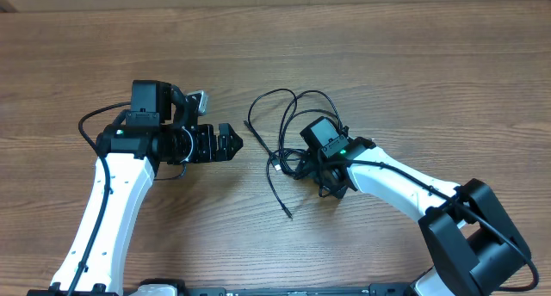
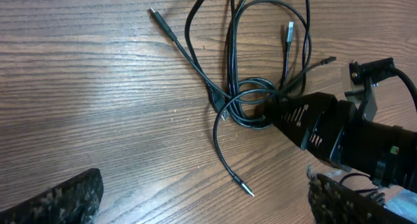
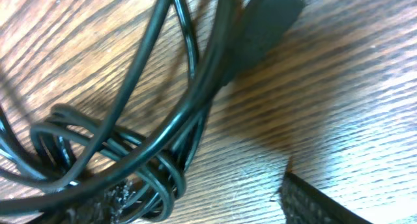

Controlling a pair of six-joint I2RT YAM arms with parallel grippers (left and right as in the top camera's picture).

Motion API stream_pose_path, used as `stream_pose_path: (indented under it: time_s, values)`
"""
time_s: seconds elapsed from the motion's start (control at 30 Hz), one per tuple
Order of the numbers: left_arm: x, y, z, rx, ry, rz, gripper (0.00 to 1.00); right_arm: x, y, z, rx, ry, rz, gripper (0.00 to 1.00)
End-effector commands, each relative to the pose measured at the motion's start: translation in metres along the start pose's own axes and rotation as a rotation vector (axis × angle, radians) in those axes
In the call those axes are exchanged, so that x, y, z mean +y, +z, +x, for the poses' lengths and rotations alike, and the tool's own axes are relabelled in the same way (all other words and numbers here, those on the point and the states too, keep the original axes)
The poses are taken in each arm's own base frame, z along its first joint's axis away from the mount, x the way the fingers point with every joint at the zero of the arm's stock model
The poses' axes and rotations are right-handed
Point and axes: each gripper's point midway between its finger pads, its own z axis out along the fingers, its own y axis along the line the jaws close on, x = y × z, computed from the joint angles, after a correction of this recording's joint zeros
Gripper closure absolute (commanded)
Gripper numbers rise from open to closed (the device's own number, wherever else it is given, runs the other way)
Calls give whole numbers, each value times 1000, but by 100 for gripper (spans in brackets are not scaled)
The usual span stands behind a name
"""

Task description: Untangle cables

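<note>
Showing smooth, glossy plastic sheathing on the thin black tangled cables [image 3: 163, 168], a matt grained finish on the brown wooden table [image 1: 413, 55], and rough speckled texture on the left gripper's black fingers [image 2: 58, 198].

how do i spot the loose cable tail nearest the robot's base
On the table sits a knot of black cables. One tail leaves the knot alone and runs toward the robot's base, ending in a thin silver tip. The other ends all lie farther from the base.
</note>
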Motion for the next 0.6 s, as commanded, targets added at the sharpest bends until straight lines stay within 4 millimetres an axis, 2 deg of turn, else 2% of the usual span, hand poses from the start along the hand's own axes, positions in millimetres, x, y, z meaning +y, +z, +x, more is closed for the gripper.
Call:
stream_pose_path:
  time_s: [0.0, 0.2, 0.3, 0.33, 0.37, 0.57]
  values:
    - [0, 0, -2, -4, -7, -5, 0, -28, 30, 14, 58, -1, 104, 38]
    - [0, 0, -2, -1, -8, -5, 0, -37, 29, 18, 74, 0, 142, 59]
    - [0, 0, -1, -1, -9, -5, 0, -43, 27, 20, 84, 1, 166, 80]
    - [0, 0, -2, -1, -8, -5, 0, -46, 27, 22, 92, 1, 178, 91]
    - [0, 0, -1, -1, -8, -5, 0, -47, 27, 24, 101, 2, 179, 96]
    - [1, -1, 3, 18, -11, -8, 0, -51, 24, 39, 183, 12, 189, 96]
